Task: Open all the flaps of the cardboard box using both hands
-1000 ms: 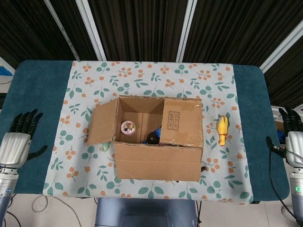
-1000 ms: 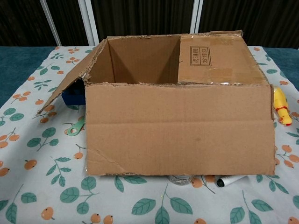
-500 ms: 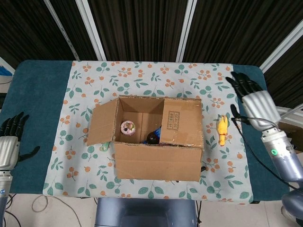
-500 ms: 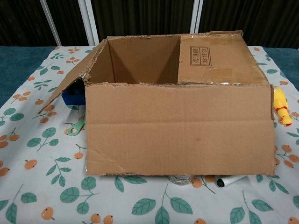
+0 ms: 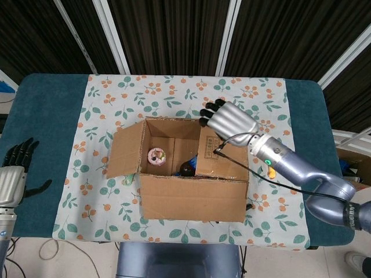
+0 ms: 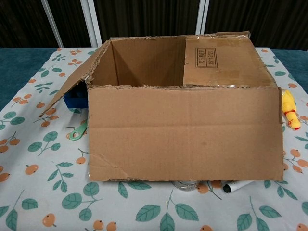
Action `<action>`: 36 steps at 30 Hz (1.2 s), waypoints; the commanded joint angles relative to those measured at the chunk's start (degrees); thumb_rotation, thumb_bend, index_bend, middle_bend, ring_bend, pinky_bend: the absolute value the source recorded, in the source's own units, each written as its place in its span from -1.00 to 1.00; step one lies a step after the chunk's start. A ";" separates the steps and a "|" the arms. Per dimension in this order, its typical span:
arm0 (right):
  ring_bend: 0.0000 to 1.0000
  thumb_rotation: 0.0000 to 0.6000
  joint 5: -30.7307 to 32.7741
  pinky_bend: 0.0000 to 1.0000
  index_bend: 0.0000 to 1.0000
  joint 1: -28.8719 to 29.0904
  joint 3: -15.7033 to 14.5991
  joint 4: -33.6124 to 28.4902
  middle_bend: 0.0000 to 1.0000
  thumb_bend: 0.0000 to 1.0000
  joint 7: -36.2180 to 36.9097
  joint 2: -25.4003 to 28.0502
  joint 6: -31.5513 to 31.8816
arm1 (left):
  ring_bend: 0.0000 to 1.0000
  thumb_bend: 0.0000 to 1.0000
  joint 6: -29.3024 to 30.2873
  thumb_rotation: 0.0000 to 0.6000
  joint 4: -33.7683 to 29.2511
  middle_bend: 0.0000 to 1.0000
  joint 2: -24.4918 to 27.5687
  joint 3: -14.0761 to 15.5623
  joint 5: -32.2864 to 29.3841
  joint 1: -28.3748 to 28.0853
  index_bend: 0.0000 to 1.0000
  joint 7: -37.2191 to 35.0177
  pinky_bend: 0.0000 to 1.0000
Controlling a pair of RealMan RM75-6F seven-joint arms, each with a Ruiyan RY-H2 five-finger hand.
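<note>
The cardboard box (image 5: pixel 191 197) (image 6: pixel 183 134) stands mid-table. Its left flap (image 5: pixel 124 149) (image 6: pixel 72 89) is folded outward and down. The right flap (image 5: pixel 223 150) (image 6: pixel 224 60), with a printed label, lies inward over the right half of the opening. The front flap hangs outward and down. Inside lie a pink donut (image 5: pixel 156 155) and a dark round thing (image 5: pixel 186 168). My right hand (image 5: pixel 229 121) hovers over the far edge of the right flap, fingers curled, holding nothing; whether it touches the flap I cannot tell. The chest view does not show it. My left hand (image 5: pixel 14 174) hangs open over the table's left end.
A yellow rubber chicken (image 5: pixel 272 171) (image 6: pixel 290 111) lies right of the box, partly behind my right forearm. A green item (image 6: pixel 77 131) and a blue object (image 6: pixel 76 98) sit under the left flap. A small white and black tube (image 6: pixel 236 186) lies at the box's front right corner.
My right hand has swept in from the table's right side to above the box's right flap. My left hand has drifted slightly left. The box has not moved.
</note>
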 commanded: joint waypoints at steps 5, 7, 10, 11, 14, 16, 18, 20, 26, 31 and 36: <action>-0.52 1.00 -2.85 -0.39 -0.20 7.48 -3.37 4.59 -0.39 1.00 0.07 -6.54 -5.16 | -1.00 -0.69 -0.51 1.00 -0.01 -1.00 0.23 -0.45 0.19 0.13 -1.00 -1.05 -0.90; -0.52 1.00 -2.59 -0.39 -0.20 8.36 -3.84 5.45 -0.39 1.00 0.14 -7.60 -5.58 | -1.00 -0.69 -0.61 1.00 -0.04 -1.00 0.30 -0.57 0.24 0.17 -1.00 -1.26 -0.90; -0.52 1.00 -2.73 -0.39 -0.20 9.63 -5.01 6.94 -0.39 1.00 -0.20 -9.27 -5.99 | -1.00 -0.69 -0.85 1.00 0.02 -1.00 0.31 -0.62 0.41 0.22 -1.00 -1.24 -0.90; -0.52 1.00 -2.66 -0.39 -0.20 9.99 -5.49 7.40 -0.39 1.00 -0.21 -9.81 -6.30 | -1.00 -0.69 -1.05 1.00 -0.03 -1.00 0.31 -0.60 0.46 0.21 -1.00 -1.25 -0.90; -0.52 1.00 -2.54 -0.39 -0.20 10.83 -6.63 8.54 -0.39 1.00 -0.33 -11.00 -6.91 | -1.00 -0.69 -1.52 1.00 -0.09 -1.00 0.41 -0.63 0.40 0.20 -1.00 -1.17 -0.90; -0.52 1.00 -2.40 -0.39 -0.19 11.30 -7.45 9.10 -0.39 1.00 -0.23 -11.77 -7.20 | -1.00 -0.69 -1.75 1.00 -0.14 -1.00 0.45 -0.74 0.33 0.20 -1.00 -1.27 -0.90; -0.52 1.00 -2.36 -0.39 -0.19 11.67 -8.25 9.30 -0.39 1.00 -0.15 -12.45 -7.33 | -1.00 -0.69 -2.04 1.00 -0.17 -1.00 0.49 -0.80 0.24 0.21 -1.00 -1.33 -0.90; -0.52 1.00 -2.58 -0.39 -0.19 11.98 -8.96 9.42 -0.39 1.00 -0.23 -13.07 -7.29 | -1.00 -0.69 -2.20 1.00 -0.20 -1.00 0.48 -0.84 0.31 0.18 -1.00 -1.34 -0.90; -0.52 1.00 -2.68 -0.39 -0.16 13.28 -11.54 10.95 -0.36 1.00 -0.68 -15.16 -8.51 | -1.00 -0.69 -2.50 1.00 -0.23 -1.00 0.54 -1.02 0.50 0.25 -1.00 -1.48 -0.90; -0.52 1.00 -1.90 -0.40 -0.13 14.23 -13.21 11.53 -0.34 1.00 -2.98 -14.63 -10.93 | -1.00 -0.69 -2.97 1.00 -0.25 -1.00 0.72 -0.98 0.86 0.23 -1.00 -1.96 -0.90; -0.50 1.00 -1.81 -0.39 -0.06 14.67 -14.38 11.46 -0.30 1.00 -5.86 -13.45 -12.17 | -1.00 -0.69 -2.92 1.00 -0.35 -1.00 0.76 -1.14 1.07 0.29 -1.00 -2.56 -0.90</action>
